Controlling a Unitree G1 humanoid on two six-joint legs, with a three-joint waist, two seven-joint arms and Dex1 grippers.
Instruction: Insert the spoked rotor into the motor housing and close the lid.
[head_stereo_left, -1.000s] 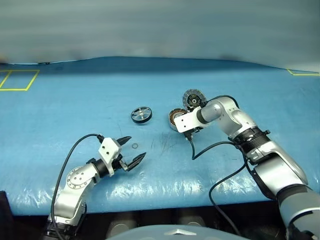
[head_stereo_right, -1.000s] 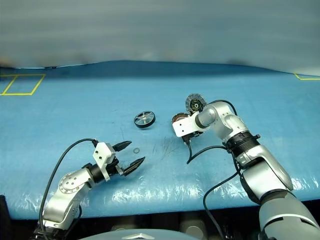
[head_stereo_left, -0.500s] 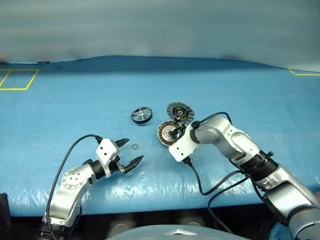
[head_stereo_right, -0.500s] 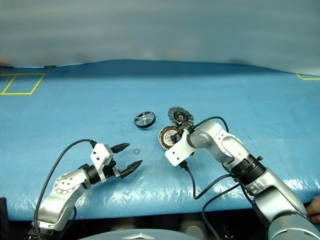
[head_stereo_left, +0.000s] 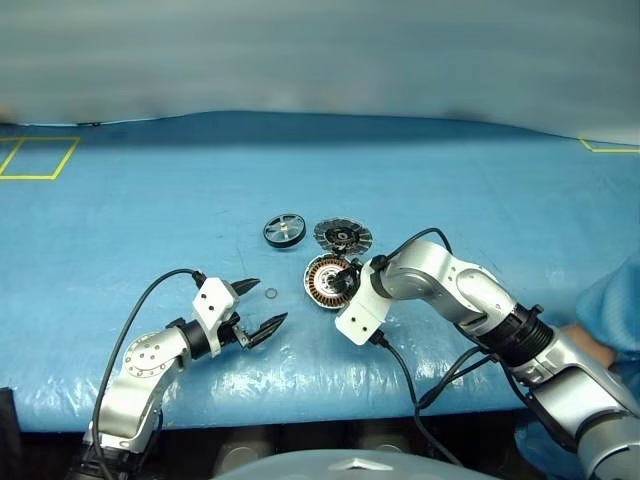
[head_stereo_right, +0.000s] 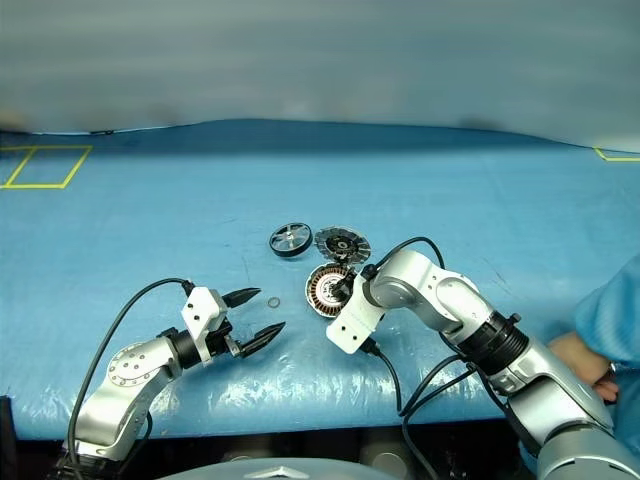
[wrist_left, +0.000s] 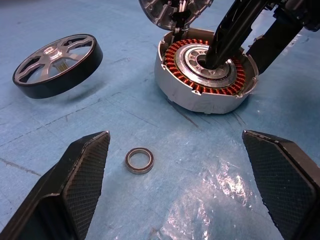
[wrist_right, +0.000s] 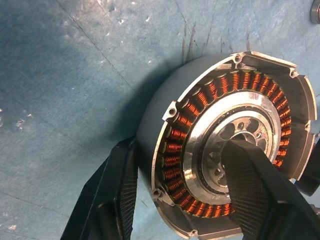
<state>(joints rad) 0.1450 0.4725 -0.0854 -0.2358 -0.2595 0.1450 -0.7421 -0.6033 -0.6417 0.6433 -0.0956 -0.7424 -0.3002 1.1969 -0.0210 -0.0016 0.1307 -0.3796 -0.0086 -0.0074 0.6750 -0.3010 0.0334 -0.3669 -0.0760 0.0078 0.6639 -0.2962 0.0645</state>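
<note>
The motor housing (head_stereo_left: 322, 282) sits mid-table, its copper windings and silver hub facing up. My right gripper (head_stereo_left: 343, 283) is shut on it, with one finger in the hub and the other outside the wall (wrist_right: 122, 185). The lid (head_stereo_left: 342, 236) lies open at the housing's far edge, its grey segmented face showing. The spoked rotor (head_stereo_left: 284, 229) lies flat to the lid's left, free of both grippers. My left gripper (head_stereo_left: 262, 305) stands open near the front left, with nothing between its fingers. It points toward the housing (wrist_left: 205, 75) and the rotor (wrist_left: 57, 62).
A small metal ring (head_stereo_left: 270, 293) lies just beyond my left fingertips. A person's blue sleeve (head_stereo_left: 612, 305) and hand (head_stereo_right: 580, 360) reach in at the right edge. Yellow tape marks (head_stereo_left: 30, 158) lie far left. The table's front edge runs close below both arms.
My right gripper has dragged the housing toward me and to the left. The lid, upright before, has dropped back to lie open. A person's sleeve has come into view at the right.
</note>
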